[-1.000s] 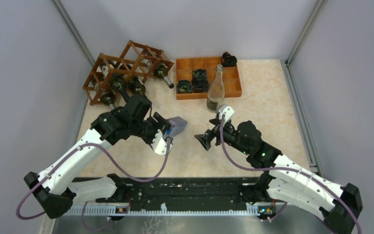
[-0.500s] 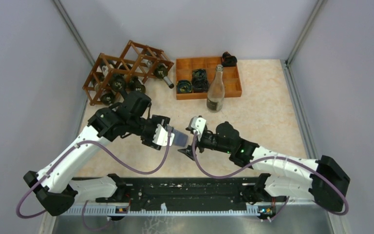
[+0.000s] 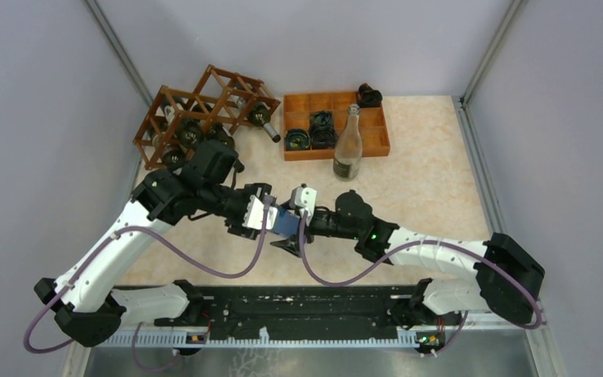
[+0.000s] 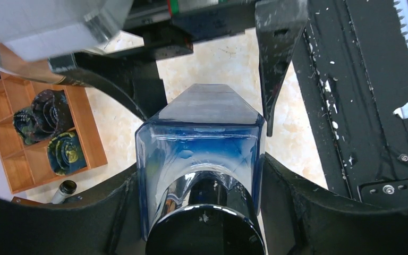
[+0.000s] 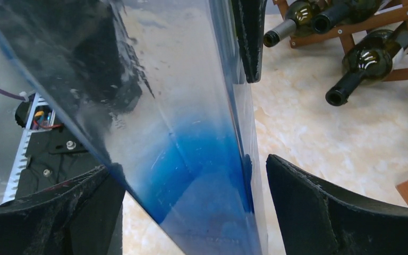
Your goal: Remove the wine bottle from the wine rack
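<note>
A square blue-tinted glass wine bottle hangs above the table's near middle. My left gripper is shut on it near its dark neck end, seen close in the left wrist view. My right gripper is open, its jaws either side of the bottle's far end; a gap shows by the right finger. The reddish-brown wine rack stands at the back left with several dark bottles in its cells.
An orange-brown compartment tray with dark coiled items sits at the back middle. A clear upright bottle stands at its near edge. Grey walls close in the left, back and right. The black base rail runs along the near edge.
My right arm has swung left from near the clear bottle until its open jaws straddle the blue bottle. My left gripper has carried the bottle slightly toward the near middle.
</note>
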You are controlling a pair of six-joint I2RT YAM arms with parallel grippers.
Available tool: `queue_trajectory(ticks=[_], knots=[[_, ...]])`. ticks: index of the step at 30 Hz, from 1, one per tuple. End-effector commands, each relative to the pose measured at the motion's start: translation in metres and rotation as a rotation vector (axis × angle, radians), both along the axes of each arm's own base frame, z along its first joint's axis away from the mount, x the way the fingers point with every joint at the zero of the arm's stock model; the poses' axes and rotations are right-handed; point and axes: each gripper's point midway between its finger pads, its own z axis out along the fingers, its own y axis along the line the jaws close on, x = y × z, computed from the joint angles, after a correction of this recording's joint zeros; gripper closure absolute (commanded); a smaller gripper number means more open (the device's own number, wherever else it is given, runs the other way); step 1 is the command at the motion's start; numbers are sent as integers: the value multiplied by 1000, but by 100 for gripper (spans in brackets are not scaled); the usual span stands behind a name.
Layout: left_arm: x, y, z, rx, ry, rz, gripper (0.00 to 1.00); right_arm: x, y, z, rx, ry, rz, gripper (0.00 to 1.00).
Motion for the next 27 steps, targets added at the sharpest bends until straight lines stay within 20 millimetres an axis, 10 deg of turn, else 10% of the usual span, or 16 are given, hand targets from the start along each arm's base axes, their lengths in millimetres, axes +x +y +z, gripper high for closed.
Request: queue_trajectory(ticks=[1,6,10,12,14,16,27], knots=[[-6,-19,50,-166,-68,-69,100,-5,20,40,114,-53,70,1],[-8,-20,55,-183,-52,-67,100,5,24,37,114,-45,29,14],[-8,-22,55,-192,-42,-63,99,12,24,38,116,-47,-11,59],[-6,-23,58,-206,-48,-49,77,16,24,37,101,-40,-30,79],[-1,-24,62,-230,-53,-8,28,24,21,37,98,-39,-79,99],[4,-25,66,-260,-62,38,2,38,14,38,108,-43,-169,100],[31,-18,73,-317,24,345,1,137,-48,20,125,16,-742,100]])
